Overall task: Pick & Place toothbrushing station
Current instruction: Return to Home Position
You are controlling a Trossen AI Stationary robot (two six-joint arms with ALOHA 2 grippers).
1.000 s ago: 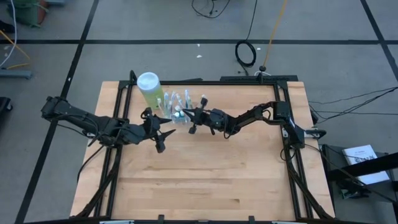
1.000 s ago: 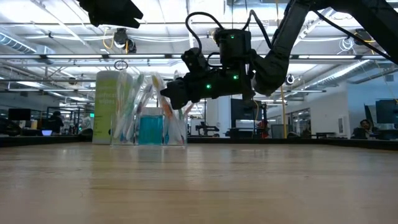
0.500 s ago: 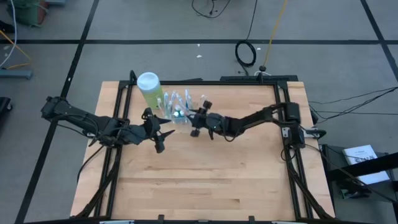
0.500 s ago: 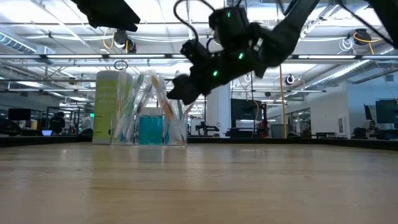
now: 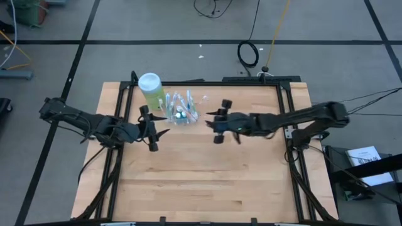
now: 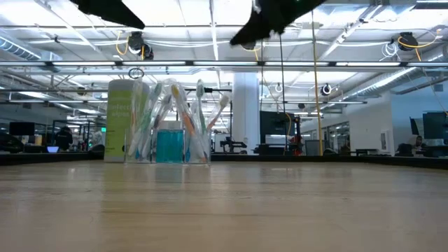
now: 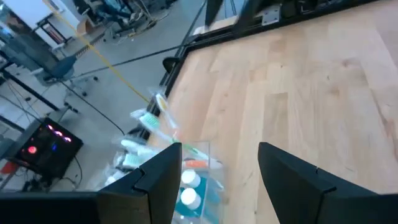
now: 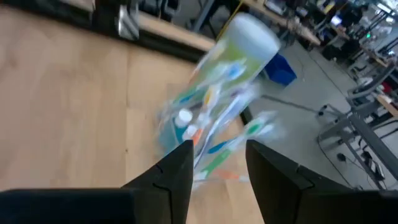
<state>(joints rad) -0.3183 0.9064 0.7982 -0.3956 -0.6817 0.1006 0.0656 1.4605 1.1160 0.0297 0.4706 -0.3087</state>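
Note:
The clear cup (image 5: pixel 181 115) stands upright on its base at the far middle of the table, with several toothbrushes leaning and small blue bottles with white caps standing in it; the low view shows the cup (image 6: pixel 168 143) too. My left gripper (image 5: pixel 164 125) hovers open just left of it, and the cup (image 7: pixel 189 177) lies ahead of its fingers. My right gripper (image 5: pixel 209 123) hangs open to the right of the cup and well above the table, with nothing between its fingers (image 8: pixel 168 174). The cup (image 8: pixel 205 134) shows blurred beyond them.
A light-green bottle (image 5: pixel 151 88) with a white cap stands just left of and behind the cup, close against it in the low view (image 6: pixel 120 119). Black frame rails (image 5: pixel 119 125) run along the table's left, right and far edges. Bare wood (image 5: pixel 201 182) fills the near half.
My right gripper has risen from the cup's top and drawn back toward the table's right edge, leaving the cup and its toothbrushes standing. My left gripper has rolled about its own line and pulled a little toward the table's left edge.

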